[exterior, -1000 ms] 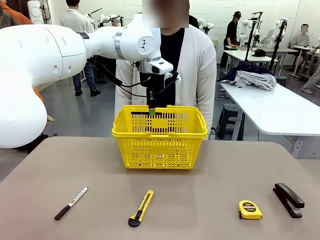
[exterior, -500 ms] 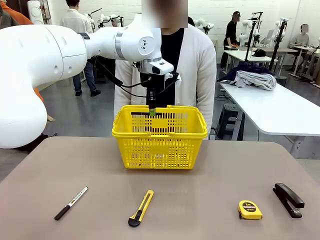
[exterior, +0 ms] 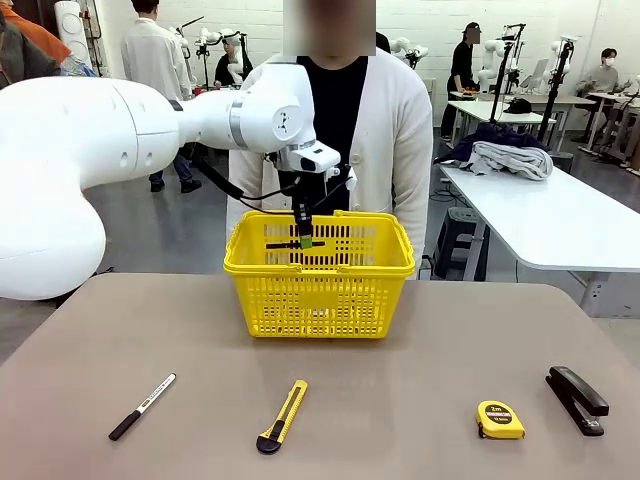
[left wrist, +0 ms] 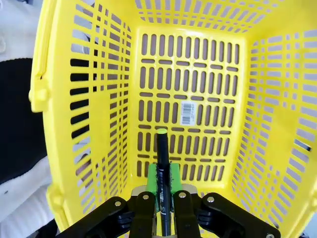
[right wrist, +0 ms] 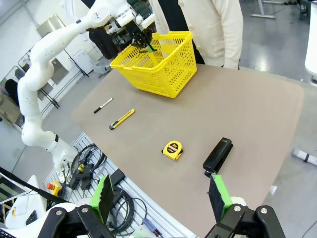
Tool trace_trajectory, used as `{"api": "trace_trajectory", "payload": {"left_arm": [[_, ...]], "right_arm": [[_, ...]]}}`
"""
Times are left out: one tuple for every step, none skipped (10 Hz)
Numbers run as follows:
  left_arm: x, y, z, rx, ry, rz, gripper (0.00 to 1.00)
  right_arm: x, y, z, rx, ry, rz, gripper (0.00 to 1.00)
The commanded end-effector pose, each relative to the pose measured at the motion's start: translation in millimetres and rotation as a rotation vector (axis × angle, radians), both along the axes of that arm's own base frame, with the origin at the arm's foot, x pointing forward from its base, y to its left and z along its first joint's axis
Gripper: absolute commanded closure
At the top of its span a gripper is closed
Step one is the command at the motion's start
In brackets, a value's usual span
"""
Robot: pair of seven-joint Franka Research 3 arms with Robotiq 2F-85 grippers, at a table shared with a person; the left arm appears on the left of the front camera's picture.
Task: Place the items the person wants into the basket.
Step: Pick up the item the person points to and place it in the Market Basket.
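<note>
The left hand [exterior: 305,238] is pressed together on a slim black pen [exterior: 285,245]. It pinches the pen between its green pads [left wrist: 152,178], so the pen lies roughly level, crosswise to the fingers. In the left wrist view the thin, dark barrel with pale lettering runs straight out from the pinch, and its far end is yellow-green.

The hand hangs in the mouth of the bright yellow plastic shopping basket [exterior: 320,300], about at rim height. The pen is therefore in the air above the slotted floor with its white barcode sticker [left wrist: 187,113], and seems to touch no wall. The basket stands at the middle of the far edge of the grey-brown bench [exterior: 420,330], just in front of the person [exterior: 400,130] in the white cardigan.

This looks like the delivery of the first item. The next move probably calls only for parting the fingers, perhaps after dipping lower so the light pen does not bounce.

A yellow-and-black utility knife [exterior: 282,416] lies by the near edge, just left of its middle. A black desk stapler [exterior: 577,399] lies toward the near right corner. Both are not yet collected. The right hand [right wrist: 161,198] is held back off that corner, fingers spread and holding nothing.
</note>
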State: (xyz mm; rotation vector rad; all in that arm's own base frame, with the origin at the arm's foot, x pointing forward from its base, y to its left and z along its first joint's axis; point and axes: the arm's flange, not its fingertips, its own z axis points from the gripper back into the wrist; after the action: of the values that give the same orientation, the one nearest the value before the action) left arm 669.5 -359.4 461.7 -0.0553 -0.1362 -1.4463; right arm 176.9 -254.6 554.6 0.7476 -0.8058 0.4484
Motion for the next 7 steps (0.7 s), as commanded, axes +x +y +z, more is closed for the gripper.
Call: {"api": "trace_trajectory", "payload": {"left_arm": [[-3.2, -5.9, -14.3, -0.023, -0.017, -0.029, 0.89], [0.3, -11.4, -25.8, -0.024, -0.002, -0.041, 0.89], [3.9, -17.9, -37.1, -0.017, 0.011, -0.048, 0.89], [6.5, -22.1, -44.6, -0.016, 0.026, -0.051, 0.89], [8.4, -24.9, -51.4, -0.016, 0.048, -0.05, 0.89], [9.6, -27.4, -57.5, -0.009, 0.063, -0.053, 0.89], [10.9, -28.9, -62.9, -0.006, 0.08, -0.053, 0.89]], "right_arm": [[1.0, -0.2, 0.7, 0.013, -0.018, 0.007, 0.0], [1.0, -0.2, 0.7, 0.013, -0.018, 0.007, 0.0], [1.0, -0.2, 0.7, 0.013, -0.018, 0.007, 0.0], [1.0, -0.2, 0.7, 0.013, -0.018, 0.007, 0.0], [1.0, -0.2, 0.7, 0.013, -0.018, 0.007, 0.0], [1.0, -0.2, 0.7, 0.013, -0.018, 0.007, 0.0], [1.0, -0.2, 0.7, 0.013, -0.018, 0.007, 0.0]]}}
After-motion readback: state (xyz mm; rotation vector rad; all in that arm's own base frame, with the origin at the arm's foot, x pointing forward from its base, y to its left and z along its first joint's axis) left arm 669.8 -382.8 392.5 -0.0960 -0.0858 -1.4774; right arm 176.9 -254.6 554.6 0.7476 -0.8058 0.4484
